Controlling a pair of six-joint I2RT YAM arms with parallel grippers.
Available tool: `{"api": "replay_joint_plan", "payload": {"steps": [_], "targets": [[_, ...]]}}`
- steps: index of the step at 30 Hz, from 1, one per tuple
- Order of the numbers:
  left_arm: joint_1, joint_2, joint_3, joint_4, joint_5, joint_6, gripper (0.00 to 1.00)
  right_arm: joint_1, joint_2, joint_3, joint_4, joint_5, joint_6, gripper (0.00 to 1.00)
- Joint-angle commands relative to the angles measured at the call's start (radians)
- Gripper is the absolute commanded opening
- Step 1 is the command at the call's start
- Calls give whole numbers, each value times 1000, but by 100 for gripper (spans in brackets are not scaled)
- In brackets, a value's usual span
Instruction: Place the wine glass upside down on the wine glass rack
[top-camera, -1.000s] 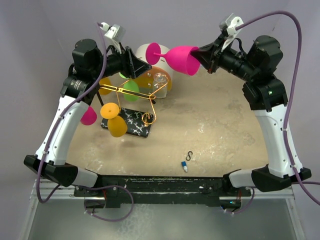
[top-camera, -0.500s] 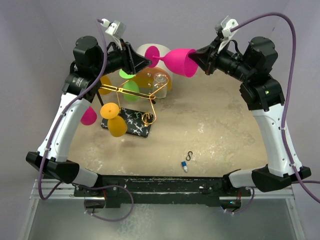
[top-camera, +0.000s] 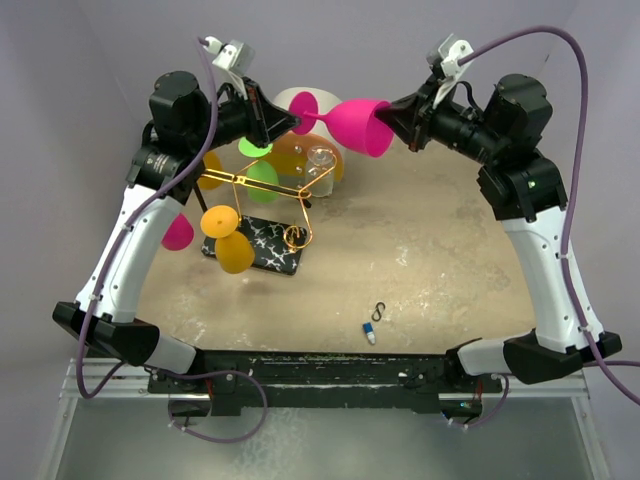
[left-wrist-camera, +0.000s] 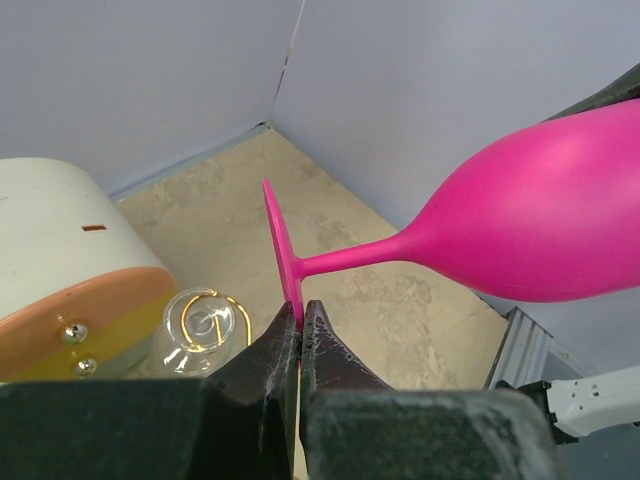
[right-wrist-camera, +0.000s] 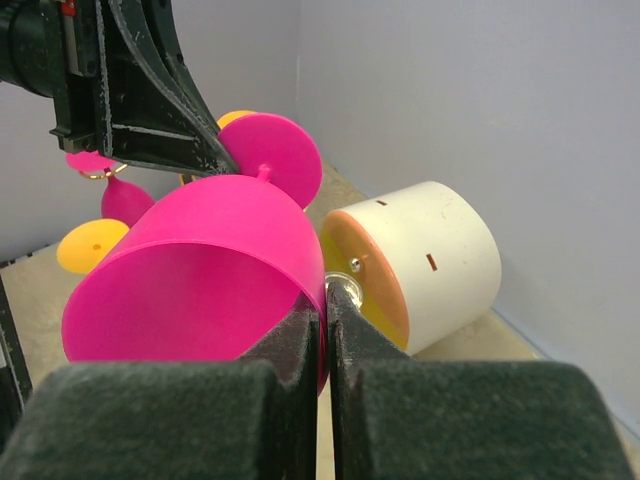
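The pink wine glass (top-camera: 357, 122) lies level in the air at the back, held between both arms. My right gripper (top-camera: 388, 116) is shut on the bowl's rim, one finger inside and one outside (right-wrist-camera: 325, 310). My left gripper (top-camera: 296, 121) is shut on the edge of the round foot (left-wrist-camera: 299, 318). Stem and bowl (left-wrist-camera: 540, 225) run off to the right in the left wrist view. The wine glass rack (top-camera: 262, 245), gold wire arms on a black marbled base, stands below and left of the glass.
On the rack's arms hang an orange glass (top-camera: 232, 247), a green glass (top-camera: 262, 178), a pink glass (top-camera: 177, 232) and a clear glass (left-wrist-camera: 200, 330). A round cream drawer box (right-wrist-camera: 425, 245) lies behind the rack. A black clip (top-camera: 379, 311) and a small blue-white piece (top-camera: 369, 334) lie front-centre.
My left gripper has shut on the glass's foot. The right gripper has kept its hold on the rim and carried the glass slightly left.
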Motion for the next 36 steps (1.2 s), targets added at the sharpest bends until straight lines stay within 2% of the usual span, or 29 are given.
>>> {"api": "replay_joint_plan", "payload": {"steps": [1,4,13,15,23,28,33,36], "targets": [[-3,-32,32,4,-76,88,0,6,-18,-17,39,-62,-11,4],[-3,-48,29,-8,-99,136,0,6,-29,-32,38,-81,-15,16],[-2,-119,9,-66,-195,256,0,6,-75,-50,-1,-110,-50,66],[-1,-140,5,-79,-220,300,0,5,-94,-59,-17,-97,-78,72],[-1,-182,44,-181,-249,474,0,-48,-175,-107,-60,-75,-141,82],[-2,-230,64,-298,-127,593,0,-119,-223,-167,-135,-63,-209,87],[-5,-269,39,-406,-100,739,0,-151,-236,-229,-244,-64,-292,90],[-19,-289,12,-448,-66,817,0,-155,-227,-251,-298,-64,-325,97]]}}
